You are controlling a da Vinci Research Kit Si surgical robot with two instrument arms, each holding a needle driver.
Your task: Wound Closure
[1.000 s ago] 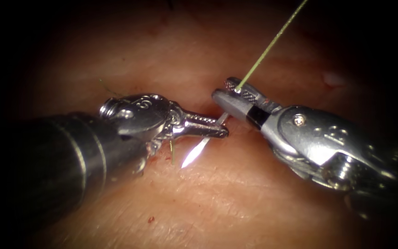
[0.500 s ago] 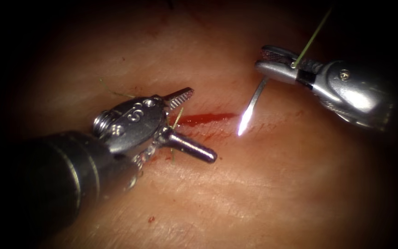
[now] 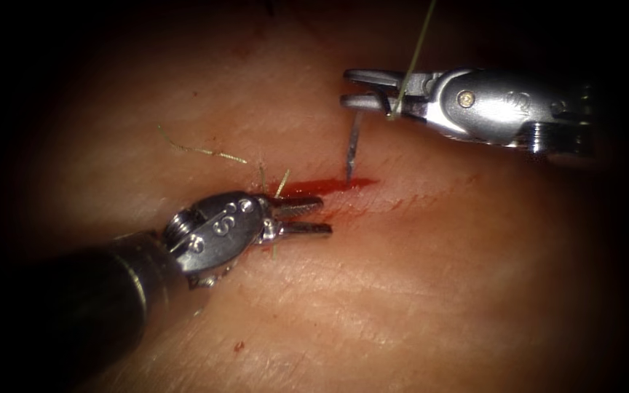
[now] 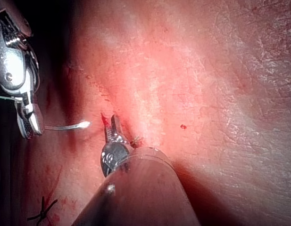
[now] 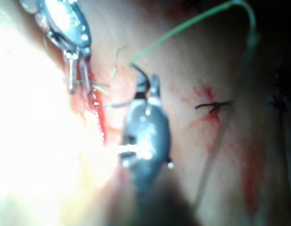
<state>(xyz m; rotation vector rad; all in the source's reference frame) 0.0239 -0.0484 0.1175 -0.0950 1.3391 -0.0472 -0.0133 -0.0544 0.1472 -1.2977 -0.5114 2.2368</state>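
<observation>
Right tool (image 3: 362, 87) clamps the curved needle (image 3: 353, 149) near its thread end — tip at the cut (image 3: 329, 185), not buried; left tool (image 3: 314, 217) beside the cut, slightly parted, empty — steel looks stiff, slippery

Endoscope edges dark; right wrist view blurred, glare-washed.

The left tool (image 4: 111, 134) rests on the tissue (image 4: 192, 84), jaws slightly parted, apparently empty. Well apart from it, the right tool (image 4: 29, 123) grips the needle (image 4: 65, 126) near its tail.
</observation>
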